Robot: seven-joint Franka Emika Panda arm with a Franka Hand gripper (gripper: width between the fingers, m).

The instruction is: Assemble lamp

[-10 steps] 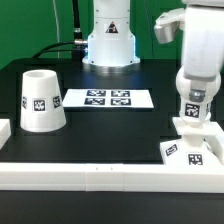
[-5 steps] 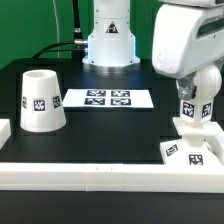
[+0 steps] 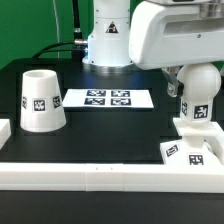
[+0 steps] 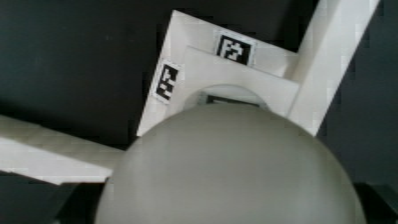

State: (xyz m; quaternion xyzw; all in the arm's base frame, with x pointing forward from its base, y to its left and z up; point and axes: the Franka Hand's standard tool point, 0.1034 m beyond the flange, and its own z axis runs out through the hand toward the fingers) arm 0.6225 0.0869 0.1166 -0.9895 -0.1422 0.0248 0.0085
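Note:
The rounded white bulb [image 3: 191, 124] stands upright on the flat square base [image 3: 187, 154] at the exterior view's right, near the front rail. My gripper [image 3: 196, 106] comes down from above and is shut on the bulb's upper part, above its tags. In the wrist view the bulb [image 4: 222, 165] fills the foreground and the tagged base [image 4: 210, 62] lies beyond it. My fingers show on either side of the bulb. The large tapered shade [image 3: 42, 100] stands apart at the exterior view's left.
The marker board [image 3: 107, 99] lies flat in the middle of the black table. A long white border rail [image 3: 100, 175] runs along the front, and it also shows beside the base in the wrist view [image 4: 334, 60]. The robot's pedestal [image 3: 108, 42] is at the back.
The wrist and arm have turned over the bulb, so the arm's white body now swings across the upper right of the exterior view. The bulb, base and shade stay in place.

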